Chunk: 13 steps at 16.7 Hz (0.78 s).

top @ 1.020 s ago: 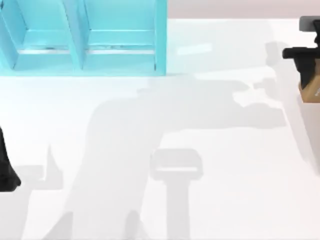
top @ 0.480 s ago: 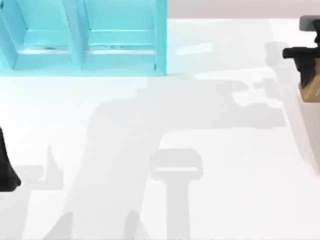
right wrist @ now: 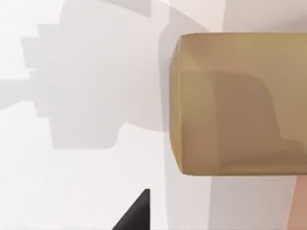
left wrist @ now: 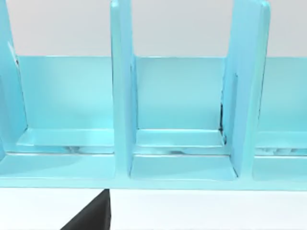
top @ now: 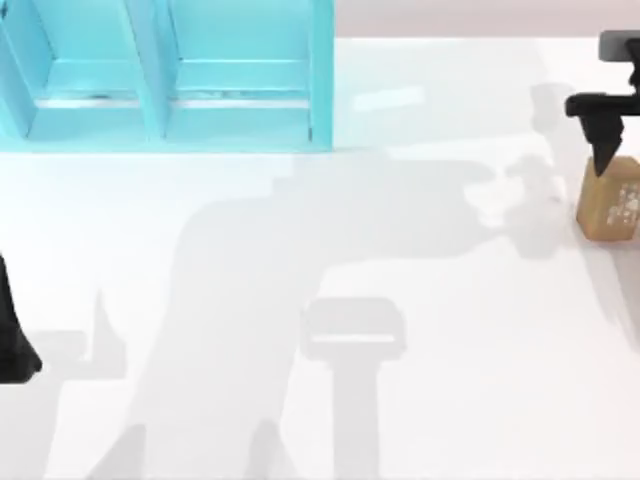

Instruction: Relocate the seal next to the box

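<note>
The seal (top: pixel 610 198) is a small tan block with faint white markings on its upper face, lying on the white table at the far right edge. In the right wrist view the seal (right wrist: pixel 230 105) looms large, partly shaded. My right gripper (top: pixel 625 150) hangs just behind and above it. One black finger (top: pixel 603 140) points down at the block's back edge. The fingertip (right wrist: pixel 136 213) stands apart from the block, with nothing in the jaws. The box (top: pixel 170 75) is a turquoise compartmented case at the back left, also seen close up as the box (left wrist: pixel 177 120).
My left arm (top: pixel 10 340) is parked at the table's left edge, with its dark finger (left wrist: pixel 91 218) in front of the box. Broad grey arm shadows (top: pixel 330 250) cross the middle of the table. The table's back edge (top: pixel 450 38) runs behind the box.
The seal, which sat under the right gripper and half hidden by the arm, has shifted forward and a little left onto open table. Its shadow moved with it. The left arm is unchanged.
</note>
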Each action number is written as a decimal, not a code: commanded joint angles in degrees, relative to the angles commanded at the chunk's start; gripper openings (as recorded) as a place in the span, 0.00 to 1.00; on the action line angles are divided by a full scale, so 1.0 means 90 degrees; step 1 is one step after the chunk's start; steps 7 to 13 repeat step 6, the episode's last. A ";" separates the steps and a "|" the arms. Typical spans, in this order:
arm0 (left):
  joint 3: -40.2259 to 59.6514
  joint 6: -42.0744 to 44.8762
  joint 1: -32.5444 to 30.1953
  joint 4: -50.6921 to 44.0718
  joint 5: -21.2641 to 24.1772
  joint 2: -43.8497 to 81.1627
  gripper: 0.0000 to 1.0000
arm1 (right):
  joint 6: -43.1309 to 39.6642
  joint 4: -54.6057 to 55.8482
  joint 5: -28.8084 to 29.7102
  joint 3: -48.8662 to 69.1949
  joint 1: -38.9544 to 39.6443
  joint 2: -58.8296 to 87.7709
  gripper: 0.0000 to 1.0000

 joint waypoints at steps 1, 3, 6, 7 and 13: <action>0.0000 0.0000 0.0000 0.0000 0.0000 0.0000 1.00 | 0.0000 0.0000 0.0000 0.0000 0.0000 0.0000 1.00; 0.0000 0.0000 0.0000 0.0000 0.0000 0.0000 1.00 | 0.0000 0.0000 0.0000 0.0000 0.0000 0.0000 1.00; 0.0000 0.0000 0.0000 0.0000 0.0000 0.0000 1.00 | 0.0000 0.0000 0.0000 0.0000 0.0000 0.0000 1.00; 0.0000 0.0000 0.0000 0.0000 0.0000 0.0000 1.00 | 0.0000 0.0000 0.0000 0.0000 0.0000 0.0000 1.00; 0.0000 0.0000 0.0000 0.0000 0.0000 0.0000 1.00 | 0.0000 0.0000 0.0000 0.0000 0.0000 0.0000 1.00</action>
